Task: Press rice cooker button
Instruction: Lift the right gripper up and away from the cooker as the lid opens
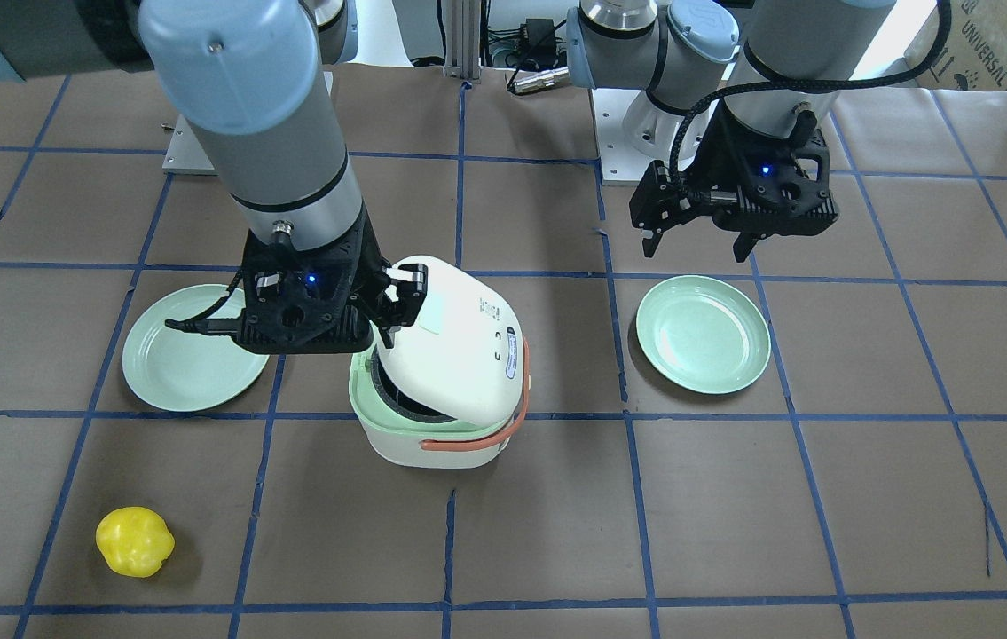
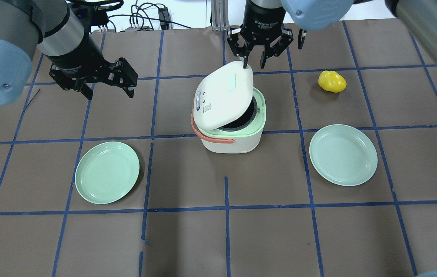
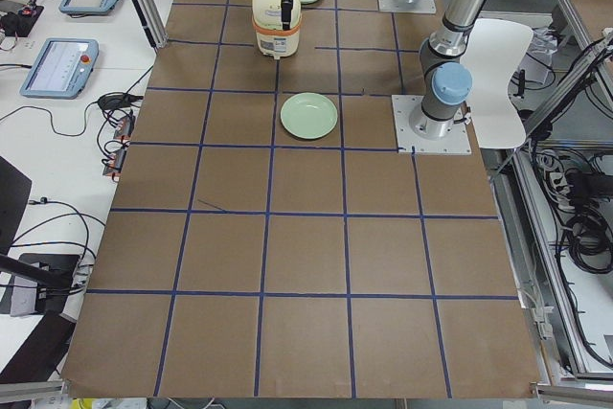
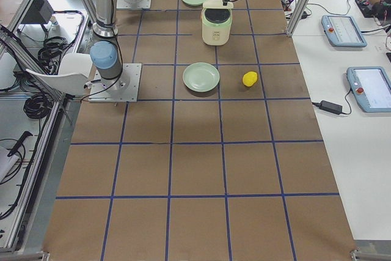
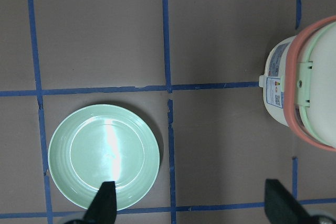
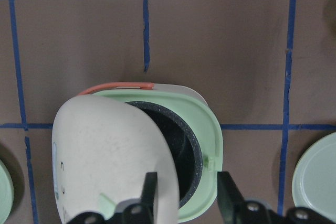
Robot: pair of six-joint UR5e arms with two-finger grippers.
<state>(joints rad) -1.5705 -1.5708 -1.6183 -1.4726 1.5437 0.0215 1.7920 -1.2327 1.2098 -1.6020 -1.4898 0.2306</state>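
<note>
In the front-facing view, the white rice cooker with a pale green rim and an orange handle (image 1: 432,435) stands mid-table on the brown, blue-taped table (image 1: 822,497). Its white lid (image 1: 459,342) is raised and tilted. The right gripper (image 1: 397,306), on this view's left, has its fingers spread apart at the lid's raised edge. The left gripper (image 1: 696,250) hangs in the air on the right, fingers likewise apart and holding nothing, above the far edge of a pale green round plate (image 1: 703,334). A second plate (image 1: 175,364) lies left of the cooker, and a yellow lumpy object (image 1: 135,541) sits near left.

In the overhead view, the rice cooker (image 2: 237,140) is at the centre between the two plates. One fingertip of the right gripper (image 2: 254,63) meets the top edge of the lid (image 2: 224,96). The left gripper (image 2: 108,93) hovers far left, well apart from the cooker.

In the left side view, the rice cooker (image 3: 278,35) is small, at the far end of the table. In the right side view, the rice cooker (image 4: 217,25) is again far off.

In the left wrist view, the dark fingers (image 5: 103,205) are wide apart over a plate (image 5: 104,145), and the rice cooker (image 5: 281,85) is at the right edge.

In the right wrist view, one of the fingers (image 6: 149,187) overlaps the lid (image 6: 105,150) and the other lies over the green rim. The dark inner pot (image 6: 184,140) shows between them.
</note>
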